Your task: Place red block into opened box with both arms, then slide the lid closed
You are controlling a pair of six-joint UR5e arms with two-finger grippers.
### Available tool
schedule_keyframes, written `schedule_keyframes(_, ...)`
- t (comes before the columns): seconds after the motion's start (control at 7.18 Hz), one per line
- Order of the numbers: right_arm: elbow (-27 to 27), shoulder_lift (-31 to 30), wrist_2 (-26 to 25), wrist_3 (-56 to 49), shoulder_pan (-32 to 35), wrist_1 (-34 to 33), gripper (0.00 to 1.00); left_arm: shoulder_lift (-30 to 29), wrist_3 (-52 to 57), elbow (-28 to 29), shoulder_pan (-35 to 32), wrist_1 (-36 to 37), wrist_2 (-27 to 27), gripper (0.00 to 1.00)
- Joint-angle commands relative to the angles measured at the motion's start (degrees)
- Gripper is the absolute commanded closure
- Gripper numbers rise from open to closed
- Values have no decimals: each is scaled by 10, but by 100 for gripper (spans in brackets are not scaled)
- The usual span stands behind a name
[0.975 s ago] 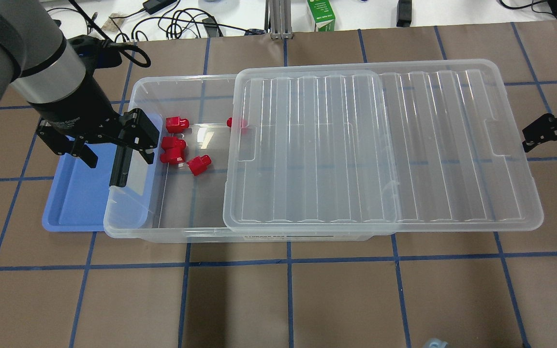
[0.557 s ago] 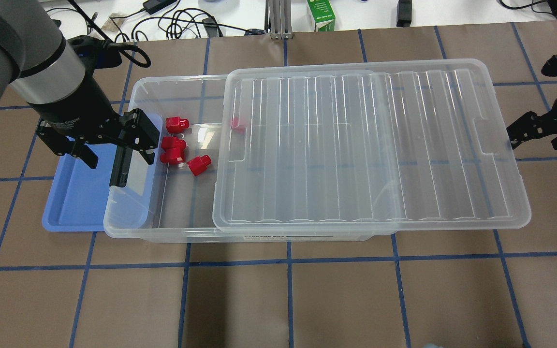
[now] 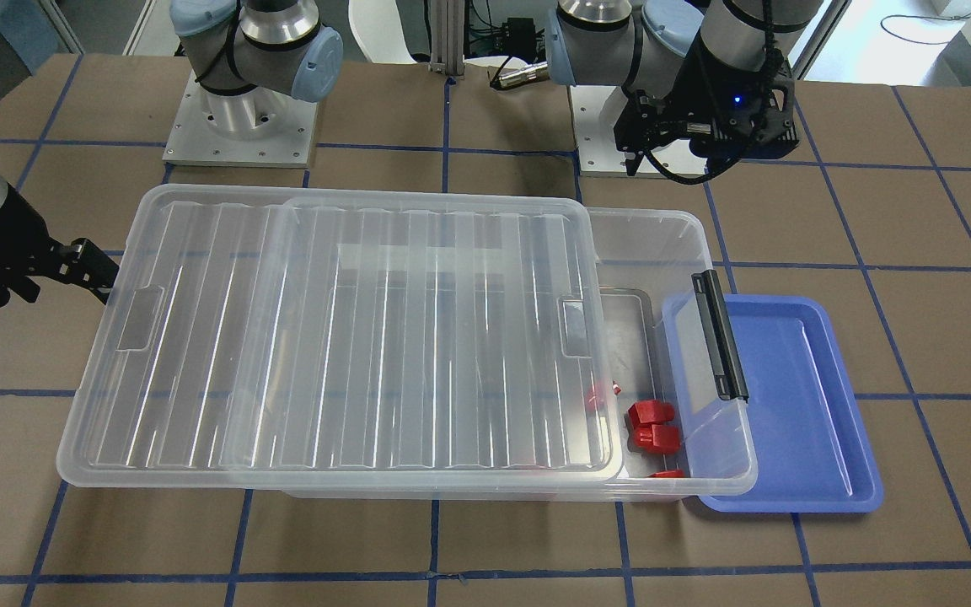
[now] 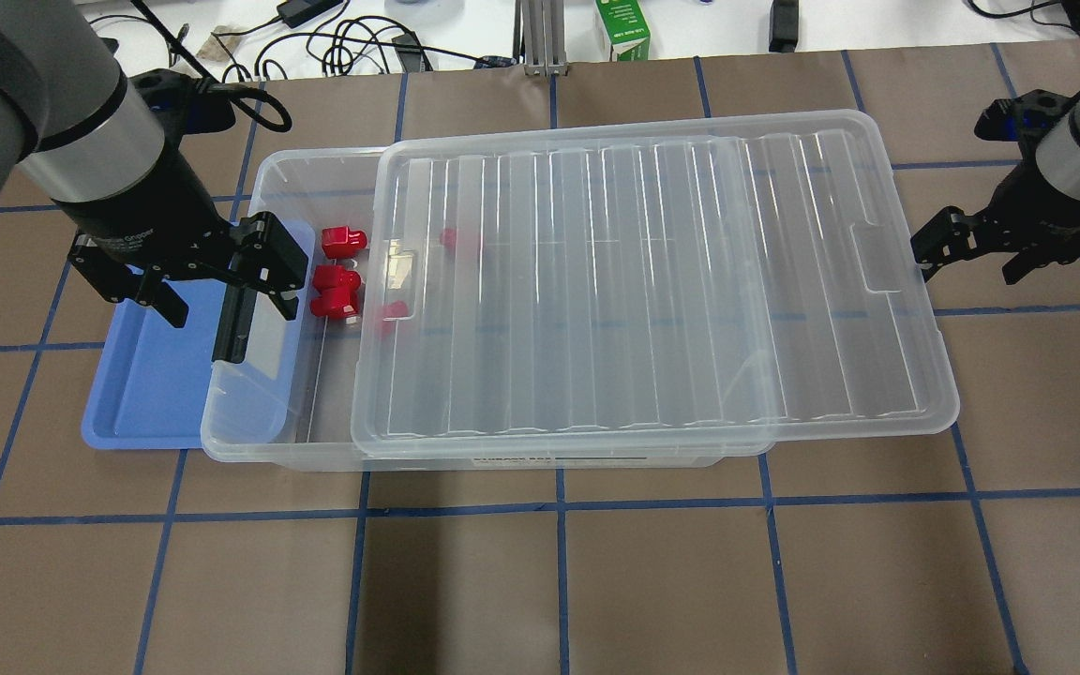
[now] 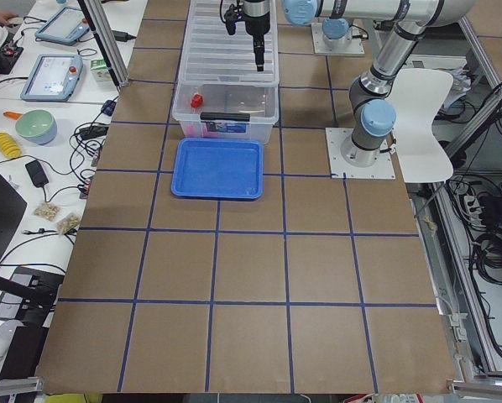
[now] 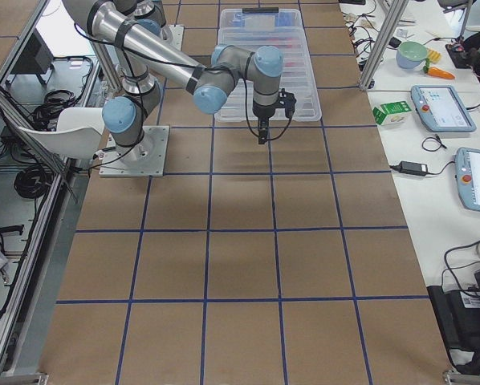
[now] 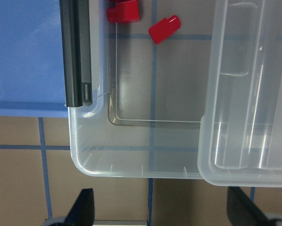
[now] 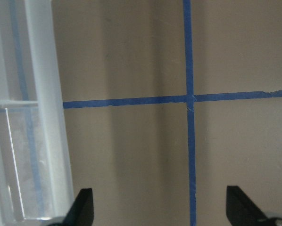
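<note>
- Five red blocks (image 4: 335,279) lie inside the box (image 4: 263,448), bunched at its end on the robot's left. Two of them sit under the lid's leading edge.
- Placing looks done, so the step in hand is the lid slide.
- Lid (image 4: 652,281) rests on the box rim and covers most of it. It overhangs the box's right end, and a band at the left end is uncovered.
- Right end effector (image 4: 975,259): jaws spread wide, holding nothing, at the lid's right short edge beside the handle notch. Contact looks likely but I can't confirm it.
- Left end effector (image 4: 224,305): jaws wide apart, empty. It hovers over the box's open end above the black strip (image 4: 232,328), where the box overlaps the blue tray (image 4: 132,394).
- Next move, my read: push the lid further toward the robot's left, flat and square to the rim, until the overhang is gone.
- Left end effector is already high enough that the lid won't hit it.
- Box may creep on the surface (image 4: 559,581) under the push.
</note>
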Motion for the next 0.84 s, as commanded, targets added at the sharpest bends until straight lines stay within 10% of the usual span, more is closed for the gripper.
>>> schedule_keyframes(0.0, 0, 1, 0, 44, 60, -24, 0, 0, 0, 0, 0, -1, -1, 0)
schedule_keyframes(0.7, 0, 2, -1, 118, 141, -35, 0, 0, 0, 0, 0, 0, -2, 0)
